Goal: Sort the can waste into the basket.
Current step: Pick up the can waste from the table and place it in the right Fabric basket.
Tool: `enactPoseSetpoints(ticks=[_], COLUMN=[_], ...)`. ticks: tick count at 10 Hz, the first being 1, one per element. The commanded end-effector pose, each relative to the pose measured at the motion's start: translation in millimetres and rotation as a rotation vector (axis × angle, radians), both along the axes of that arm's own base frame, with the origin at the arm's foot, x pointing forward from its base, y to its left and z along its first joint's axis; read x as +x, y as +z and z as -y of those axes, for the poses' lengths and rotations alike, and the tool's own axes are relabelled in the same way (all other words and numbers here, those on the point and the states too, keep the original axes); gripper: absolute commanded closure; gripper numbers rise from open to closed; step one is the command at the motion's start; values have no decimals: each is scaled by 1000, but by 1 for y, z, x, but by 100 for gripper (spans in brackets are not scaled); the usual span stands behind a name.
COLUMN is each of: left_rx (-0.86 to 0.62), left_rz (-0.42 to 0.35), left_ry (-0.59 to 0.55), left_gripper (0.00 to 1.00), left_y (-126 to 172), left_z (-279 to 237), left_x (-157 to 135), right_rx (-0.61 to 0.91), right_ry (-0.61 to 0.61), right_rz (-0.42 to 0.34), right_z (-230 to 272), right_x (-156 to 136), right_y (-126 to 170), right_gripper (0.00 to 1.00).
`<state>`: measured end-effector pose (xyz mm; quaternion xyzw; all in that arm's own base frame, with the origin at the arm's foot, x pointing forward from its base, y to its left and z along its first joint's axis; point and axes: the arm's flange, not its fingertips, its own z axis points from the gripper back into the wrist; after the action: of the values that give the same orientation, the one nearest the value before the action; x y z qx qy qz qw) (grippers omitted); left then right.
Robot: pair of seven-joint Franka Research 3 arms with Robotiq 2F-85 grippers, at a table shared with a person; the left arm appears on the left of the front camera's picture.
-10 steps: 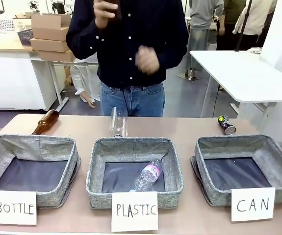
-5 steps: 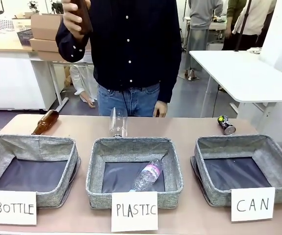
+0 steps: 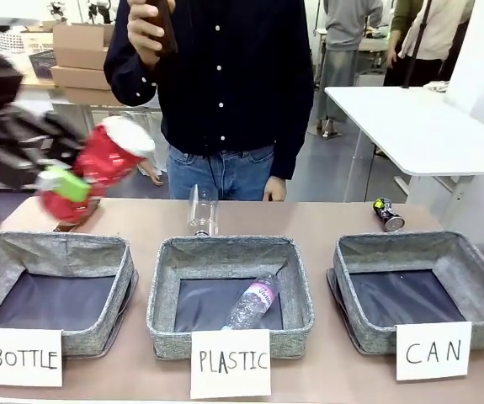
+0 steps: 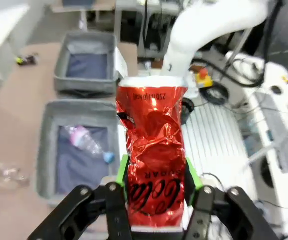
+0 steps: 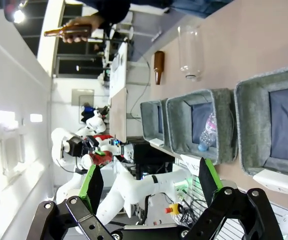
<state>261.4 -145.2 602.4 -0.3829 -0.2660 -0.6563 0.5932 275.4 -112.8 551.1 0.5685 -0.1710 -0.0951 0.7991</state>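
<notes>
Now, front view: left gripper (image 3: 71, 183) at 9 o'clock, clamped on dented red can (image 3: 111, 156); can in air, tilted, top toward 2 o'clock. Dark can (image 3: 388, 215) lies on table at 12 o'clock of CAN basket (image 3: 477, 273), just apart from rim.

Left wrist view: green pads (image 4: 121, 172) squeeze red can's lower part from both sides. Dark can at 10 o'clock.

Right wrist view: right gripper (image 5: 148, 182) spread wide, nothing between jaws. CAN basket at 3 o'clock.
</notes>
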Motion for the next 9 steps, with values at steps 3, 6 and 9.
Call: enactPoseSetpoints(ticks=[3, 6, 9], left_rx=[60, 13, -2], left_rz=[229, 427, 585], left_ry=[-139, -307, -331], left_gripper=[52, 52, 52], left_y=[0, -14, -60], left_z=[166, 320, 401], left_x=[-7, -41, -49], right_rx=[76, 119, 168], right_ry=[-117, -241, -227], right_rz=[28, 37, 78], right_z=[74, 142, 173], right_x=[-46, -100, -143], right_y=[5, -3, -7], right_gripper=[0, 0, 0])
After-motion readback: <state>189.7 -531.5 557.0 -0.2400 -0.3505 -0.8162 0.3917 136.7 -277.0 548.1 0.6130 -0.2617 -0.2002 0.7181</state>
